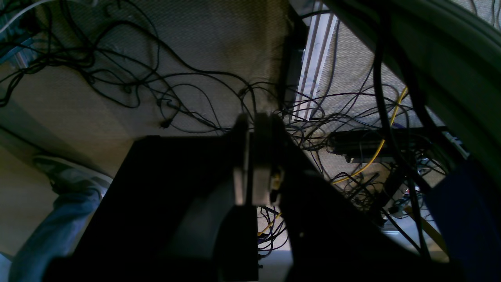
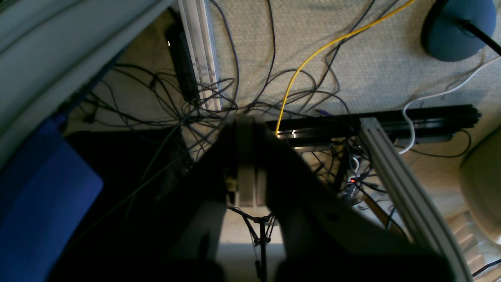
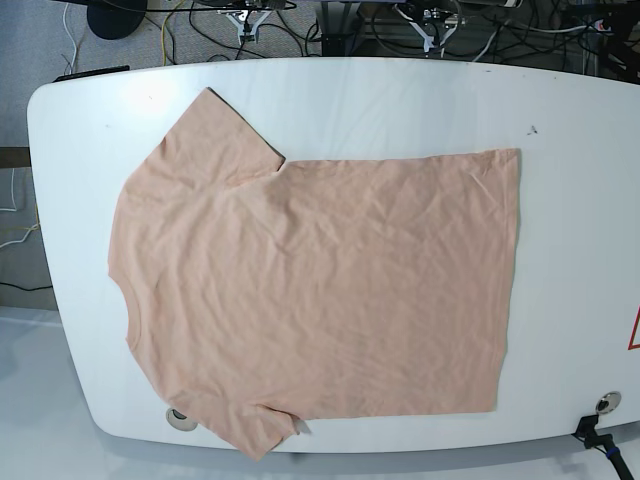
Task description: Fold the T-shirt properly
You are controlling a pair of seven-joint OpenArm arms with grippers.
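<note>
We see the T-shirt (image 3: 310, 290) flat on the table (image 3: 400, 95); left gripper (image 1: 250, 156) and right gripper (image 2: 246, 164) closed, empty, off-table over floor cables (image 2: 203, 105).

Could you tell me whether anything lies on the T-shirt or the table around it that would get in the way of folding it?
Nothing visible does. The T-shirt lies flat and alone on the white table, with nothing on it.
</note>
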